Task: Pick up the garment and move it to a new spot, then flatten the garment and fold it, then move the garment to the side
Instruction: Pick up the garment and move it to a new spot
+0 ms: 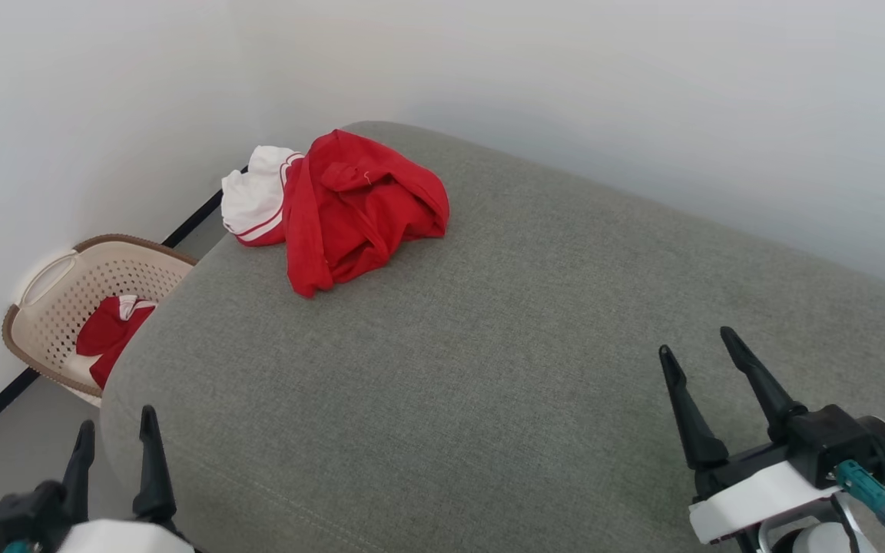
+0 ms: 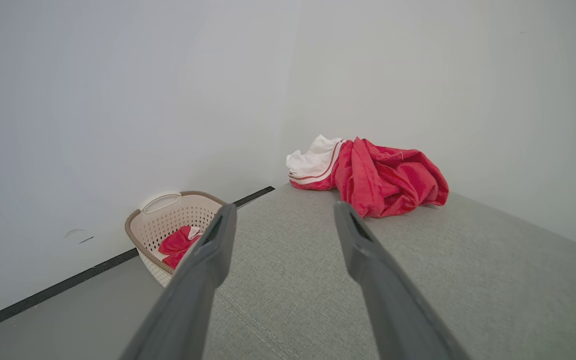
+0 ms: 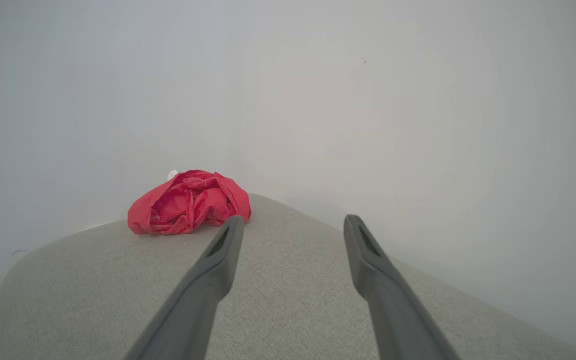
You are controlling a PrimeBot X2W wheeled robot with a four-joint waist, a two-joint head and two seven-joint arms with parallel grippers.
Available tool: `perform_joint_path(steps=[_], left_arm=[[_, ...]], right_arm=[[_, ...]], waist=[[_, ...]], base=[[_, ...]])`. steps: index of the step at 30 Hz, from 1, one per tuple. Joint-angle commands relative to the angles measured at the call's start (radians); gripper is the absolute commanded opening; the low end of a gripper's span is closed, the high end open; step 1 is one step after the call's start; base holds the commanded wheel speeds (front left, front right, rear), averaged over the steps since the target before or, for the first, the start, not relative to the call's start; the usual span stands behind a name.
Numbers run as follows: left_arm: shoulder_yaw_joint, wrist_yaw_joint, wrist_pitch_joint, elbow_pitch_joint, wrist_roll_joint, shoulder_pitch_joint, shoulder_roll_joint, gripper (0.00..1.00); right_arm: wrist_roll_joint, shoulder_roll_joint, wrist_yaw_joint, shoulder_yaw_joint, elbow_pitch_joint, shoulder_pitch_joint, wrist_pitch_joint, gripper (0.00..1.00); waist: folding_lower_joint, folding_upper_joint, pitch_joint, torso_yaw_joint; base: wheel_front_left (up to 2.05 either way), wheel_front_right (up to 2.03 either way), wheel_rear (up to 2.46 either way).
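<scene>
The garment [image 1: 343, 207], a red shirt with a white red-striped sleeve, lies crumpled at the far left corner of the grey cushioned surface [image 1: 488, 346]. From the left wrist view the garment [image 2: 378, 175] is ahead and slightly right; in the right wrist view the garment [image 3: 188, 202] is a red heap far ahead on the left. My left gripper [image 1: 116, 434] is open at the near left edge, and both its fingers are bare [image 2: 284, 207]. My right gripper [image 1: 700, 342] is open at the near right, well apart from the garment [image 3: 293, 220].
A cream laundry basket [image 1: 51, 307] stands on the floor left of the surface, with another red-and-white cloth [image 1: 108, 334] inside; the basket [image 2: 168, 215] also appears in the left wrist view. White walls close in behind and to the left. The surface drops off at its left edge.
</scene>
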Motion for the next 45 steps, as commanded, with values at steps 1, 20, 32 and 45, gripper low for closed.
perform_joint_path(steps=[1,20,32,45], left_arm=[[0.004,-0.004,-0.005,0.014,0.006,-0.028,-0.005,1.0],[-0.065,-0.004,-0.003,0.343,-0.096,-0.498,0.085,1.0],[-0.165,-0.004,0.008,0.657,-0.214,-0.812,0.188,1.0],[-0.204,0.002,0.176,0.954,-0.282,-1.081,0.274,1.0]], right_arm=[[-0.001,-0.005,0.0,-0.004,-0.004,-0.005,-0.005,1.0],[-0.018,-0.091,0.0,-0.024,-0.068,-0.057,-0.005,1.0],[-0.012,-0.177,0.0,-0.005,-0.113,-0.139,-0.005,1.0],[-0.009,-0.25,0.0,-0.008,-0.182,-0.204,-0.005,1.0]], waist=[[0.0,0.0,0.006,0.004],[0.0,0.0,0.181,-0.066],[0.0,0.0,0.355,-0.166],[0.0,0.0,0.535,-0.257]], base=[[0.0,0.0,0.0],[0.0,0.0,0.0],[0.0,0.0,0.0],[0.0,0.0,0.0]])
